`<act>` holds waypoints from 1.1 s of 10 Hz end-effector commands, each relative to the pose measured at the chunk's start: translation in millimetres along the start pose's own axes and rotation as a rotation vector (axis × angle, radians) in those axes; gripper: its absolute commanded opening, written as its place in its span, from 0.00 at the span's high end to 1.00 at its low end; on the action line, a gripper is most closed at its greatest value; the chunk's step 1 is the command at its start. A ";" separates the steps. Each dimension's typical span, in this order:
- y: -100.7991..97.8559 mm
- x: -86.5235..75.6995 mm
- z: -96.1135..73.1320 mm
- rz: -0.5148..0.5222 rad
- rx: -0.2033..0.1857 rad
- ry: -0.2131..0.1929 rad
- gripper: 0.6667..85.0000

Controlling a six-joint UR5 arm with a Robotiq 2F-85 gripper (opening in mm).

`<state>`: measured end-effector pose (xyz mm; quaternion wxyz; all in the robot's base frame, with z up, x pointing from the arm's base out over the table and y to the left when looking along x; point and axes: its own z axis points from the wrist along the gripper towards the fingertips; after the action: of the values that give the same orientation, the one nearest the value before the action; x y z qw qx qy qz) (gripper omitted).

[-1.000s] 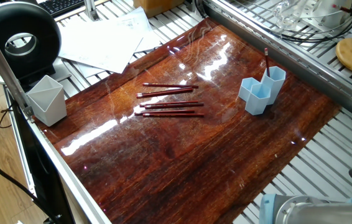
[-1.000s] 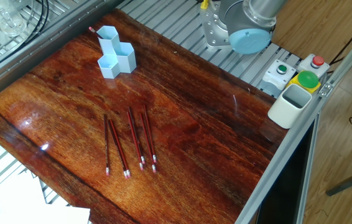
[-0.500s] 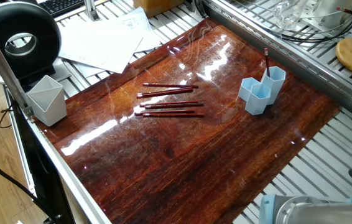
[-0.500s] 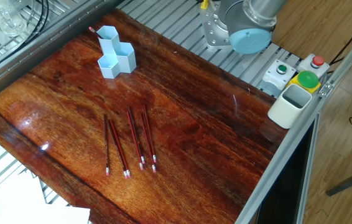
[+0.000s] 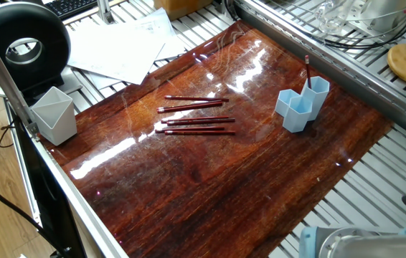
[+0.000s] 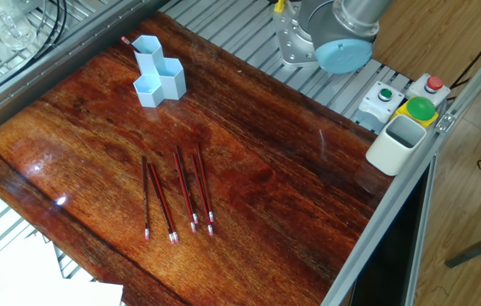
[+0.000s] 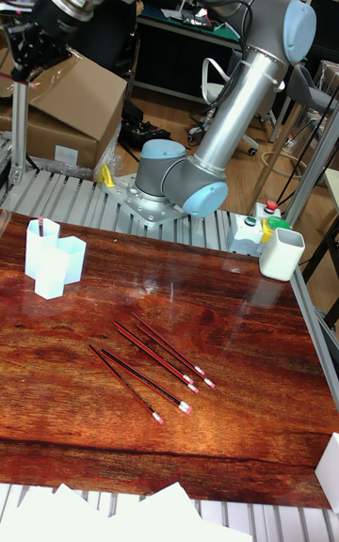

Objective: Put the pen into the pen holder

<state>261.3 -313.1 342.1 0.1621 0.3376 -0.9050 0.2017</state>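
the tool (image 7: 26, 51) hangs high above the far left end of the desk (image 7: 235, 354), up over the pen holder (image 7: 52, 260), and it shows only in the tall fixed view and at the very edge of one other. it is dark against the clutter behind it, so i cannot tell whether its fingers are spread or closed, or whether anything sits between them.

1 pen (image 5: 307, 72) already stands upright in the tallest tube of the pen holder. 5 more pens (image 7: 155, 363) lie flat on the desk, well below the tool and off toward the middle of the desk, well apart from the holder. they lie side by side, nearly parallel, close together but not stacked. in the tall fixed view their long axes run on a slant, with the pale ends pointing toward the near right.

my guess is that the next pick means coming down and across from the holder side to the row, with the fingers set across a pen's length. the nearest neighbours lie just beside each other, so closing on 1 alone looks tight.
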 end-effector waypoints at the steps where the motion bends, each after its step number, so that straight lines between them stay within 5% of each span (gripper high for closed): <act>1: 2.9 -6.6 -0.8 0.037 -0.012 -0.027 1.00; 3: 8.5 -22.0 -1.8 0.019 -0.034 -0.087 1.00; 7: 5.3 0.5 -0.8 0.014 -0.020 0.000 1.00; 8: 8.0 -6.3 -0.9 0.012 -0.031 -0.026 1.00; 10: 13.3 -46.6 -7.2 0.036 -0.058 -0.197 1.00; 11: 12.5 -51.6 -12.5 0.018 -0.075 -0.272 1.00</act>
<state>273.9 -289.6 329.8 0.1110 0.3378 -0.9212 0.1578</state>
